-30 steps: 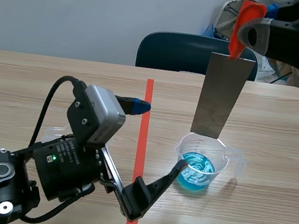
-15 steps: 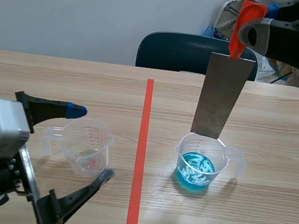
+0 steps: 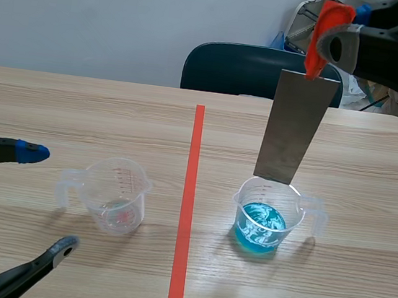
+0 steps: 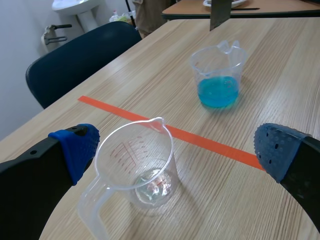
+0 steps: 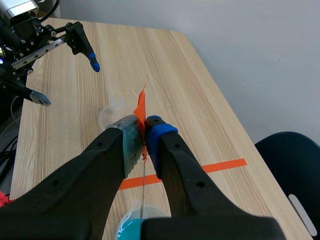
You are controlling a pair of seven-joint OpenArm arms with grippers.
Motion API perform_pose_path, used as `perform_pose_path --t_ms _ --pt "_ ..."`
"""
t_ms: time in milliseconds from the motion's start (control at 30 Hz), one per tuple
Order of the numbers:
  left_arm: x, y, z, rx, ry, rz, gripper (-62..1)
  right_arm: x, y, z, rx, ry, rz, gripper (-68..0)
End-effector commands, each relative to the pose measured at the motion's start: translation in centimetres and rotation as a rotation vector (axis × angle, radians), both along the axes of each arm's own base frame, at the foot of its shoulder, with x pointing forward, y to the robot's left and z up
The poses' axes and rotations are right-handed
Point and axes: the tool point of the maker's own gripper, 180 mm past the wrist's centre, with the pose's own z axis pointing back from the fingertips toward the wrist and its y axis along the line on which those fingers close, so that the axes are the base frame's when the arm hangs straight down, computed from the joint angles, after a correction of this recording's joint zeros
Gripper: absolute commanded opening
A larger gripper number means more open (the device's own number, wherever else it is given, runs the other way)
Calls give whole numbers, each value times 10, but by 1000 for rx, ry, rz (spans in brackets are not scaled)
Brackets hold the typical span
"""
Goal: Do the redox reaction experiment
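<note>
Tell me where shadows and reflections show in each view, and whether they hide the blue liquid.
Scene view: soft shadows lie beside the clear cup and the blue-liquid cup; the metal plate has a dull sheen, no hard glare. Left wrist view: bright highlights in the clear cup's bottom; the liquid is plain. Right wrist view: the right hand hides most of the blue-liquid cup.

Scene view faces across the table (image 3: 81,105); all three views share the blue cup (image 3: 279,206).

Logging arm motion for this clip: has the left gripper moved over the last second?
Yes. The left gripper has drawn back from the blue-liquid cup, across the tape line, to the picture's left edge.
</note>
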Motion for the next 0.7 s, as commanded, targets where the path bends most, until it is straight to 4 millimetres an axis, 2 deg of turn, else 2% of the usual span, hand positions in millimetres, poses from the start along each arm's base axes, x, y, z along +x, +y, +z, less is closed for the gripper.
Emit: perform_pose_path --t_ms 0,233,433,667 --pt "0 -2 10 -34 -22 1 14 2 -1 12 21 -30 6 -669" --pt "-10 8 9 -41 -8 26 14 1 -1 13 24 -31 7 -669" --pt "-21 9 11 -73 0 18 14 1 -1 14 27 -32 8 -669" --pt "-25 8 12 -86 2 11 14 1 -1 14 27 -32 8 -669"
